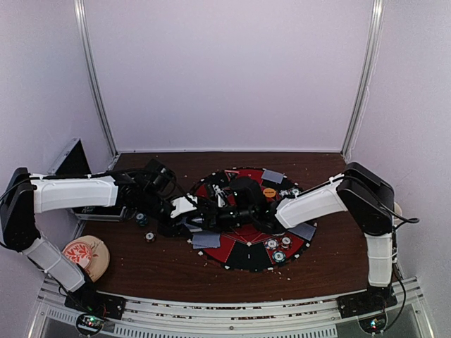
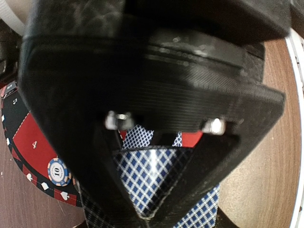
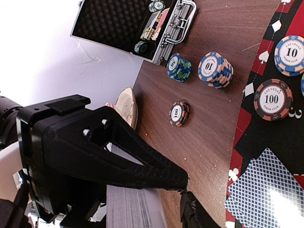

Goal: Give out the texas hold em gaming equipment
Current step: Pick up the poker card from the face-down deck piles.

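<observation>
On the round mat point(image 3: 259, 137), a reddish chip point(image 3: 272, 99) reads "LAS VEGAS POKER CLUB 100", and a blue-and-peach chip point(image 3: 290, 54) reads "10". The mat's red and black wedges carry "4" and "5", and white suit symbols run along its rim. On the brown wood-grain table point(image 3: 209, 137), a tall stack point(image 3: 215, 69) shows "10" upside down beside a green-blue stack point(image 3: 179, 67). A short stack of chips marked "100" lies apart from them. The open metal case point(image 3: 118, 23) is lined with dimpled black foam. The left gripper point(image 2: 151, 209) is clamped on a glossy deck point(image 2: 152, 175) with blue-lattice backs, over the mat's left edge. A loose card point(image 3: 266, 185) lies face down on the mat. The right gripper point(image 3: 187, 190), of ribbed matte black plastic, is at the deck. I cannot tell whether it grips anything.
</observation>
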Tool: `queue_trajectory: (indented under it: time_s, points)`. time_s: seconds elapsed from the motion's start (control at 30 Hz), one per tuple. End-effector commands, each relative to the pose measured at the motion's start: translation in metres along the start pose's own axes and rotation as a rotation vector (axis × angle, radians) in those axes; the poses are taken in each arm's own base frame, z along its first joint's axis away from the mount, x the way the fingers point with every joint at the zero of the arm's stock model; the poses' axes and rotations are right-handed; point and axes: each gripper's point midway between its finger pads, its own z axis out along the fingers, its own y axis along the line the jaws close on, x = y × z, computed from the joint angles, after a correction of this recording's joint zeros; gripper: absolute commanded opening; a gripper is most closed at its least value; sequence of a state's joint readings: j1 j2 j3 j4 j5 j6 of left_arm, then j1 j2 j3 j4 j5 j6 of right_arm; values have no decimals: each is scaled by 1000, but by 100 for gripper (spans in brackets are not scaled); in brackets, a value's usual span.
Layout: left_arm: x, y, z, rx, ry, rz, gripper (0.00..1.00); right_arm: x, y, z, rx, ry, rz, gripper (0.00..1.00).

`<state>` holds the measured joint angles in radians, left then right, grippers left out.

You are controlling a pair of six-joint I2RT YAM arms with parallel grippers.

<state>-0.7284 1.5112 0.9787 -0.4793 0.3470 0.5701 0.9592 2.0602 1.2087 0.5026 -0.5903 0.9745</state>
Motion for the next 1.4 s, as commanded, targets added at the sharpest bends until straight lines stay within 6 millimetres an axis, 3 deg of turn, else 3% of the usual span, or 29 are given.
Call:
queue_trajectory:
  time_s: [0.0, 0.37, 0.87, 1.0, 1.1, 1.37]
  points:
    - [-20, 7, -7, -21, -56, 25, 53, -4, -22, -7, 94, -23, 5, 34]
    - [-18, 6, -6, -19, -49, 24, 53, -10, -35, -31, 158, -47, -3, 29]
    - [-15, 6, -2, -16, -38, 20, 53, -8, -11, -52, 104, -54, -37, 14]
    - [-15, 6, -1, -15, -36, 18, 53, -7, -2, -56, 70, -53, -39, 1]
    - [-14, 6, -2, -19, -36, 18, 53, -9, 4, -63, 53, -61, -43, 0]
    - [-13, 6, -2, -22, -33, 19, 53, -40, -4, -108, 77, -167, -26, 0]
